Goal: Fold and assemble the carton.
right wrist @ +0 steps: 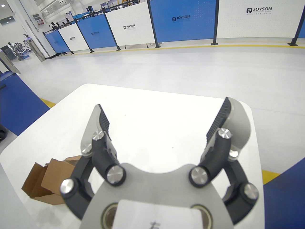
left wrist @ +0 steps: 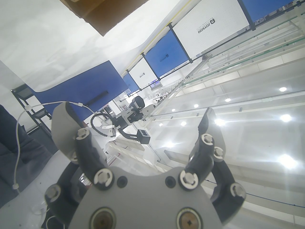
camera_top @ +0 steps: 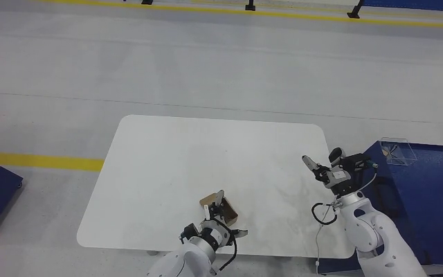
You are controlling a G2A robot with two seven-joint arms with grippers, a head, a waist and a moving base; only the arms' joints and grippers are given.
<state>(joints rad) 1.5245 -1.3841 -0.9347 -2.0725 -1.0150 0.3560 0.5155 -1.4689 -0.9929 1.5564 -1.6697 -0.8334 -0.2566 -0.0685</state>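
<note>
A small brown carton (camera_top: 206,201) with its flaps up sits near the front edge of the white table (camera_top: 208,152). My left gripper (camera_top: 230,223) is right beside it, tilted upward and open, with nothing between its fingers; in the left wrist view the left gripper (left wrist: 135,120) has the carton (left wrist: 95,1) just off to one side. My right gripper (camera_top: 322,160) hangs open over the table's right edge, well away from the carton. In the right wrist view the right gripper (right wrist: 163,108) is empty, and the carton (right wrist: 47,179) lies beyond one finger.
A blue cabinet (camera_top: 408,183) stands against the table's right side with a clear plastic bin (camera_top: 396,150) on it. The table's back and middle are bare. Blue and white fence panels (right wrist: 181,24) stand far across the floor.
</note>
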